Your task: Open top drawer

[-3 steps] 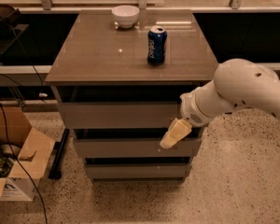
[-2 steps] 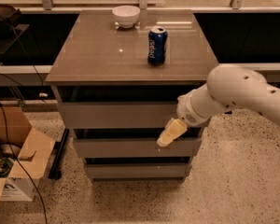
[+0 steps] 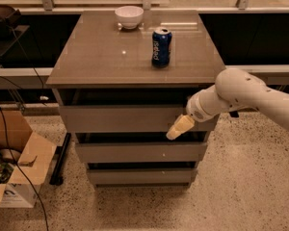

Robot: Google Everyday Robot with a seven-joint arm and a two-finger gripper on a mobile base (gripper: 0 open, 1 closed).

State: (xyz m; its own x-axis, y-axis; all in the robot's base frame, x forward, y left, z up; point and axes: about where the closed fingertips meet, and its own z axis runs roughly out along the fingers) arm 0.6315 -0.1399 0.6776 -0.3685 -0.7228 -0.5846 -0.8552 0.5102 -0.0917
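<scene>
At the far left, an open cardboard box [image 3: 19, 160] is seen on the speckled floor, with dark cables trailing past it. A grey-brown cabinet is set in the middle. On its surface [image 3: 96, 57] a white bowl [image 3: 129, 16] is placed near the back edge, and a blue can [image 3: 161, 47] is stood upright to the right of it and nearer the front, the two well apart. Under the surface three handleless drawer fronts are stacked. The top drawer [image 3: 120, 118], the widest and tallest, is found just below a dark gap, and a narrower middle drawer [image 3: 135, 153] and the narrowest bottom drawer [image 3: 139, 176] are set beneath it. The cream-coloured gripper [image 3: 180, 127] is seen in front of the right end of the top drawer, over its lower edge, angled down and to the left. The gripper is open; whether the drawer is touched cannot be told. The gripper is carried by a white arm [image 3: 245, 93] reaching in from the right edge.
</scene>
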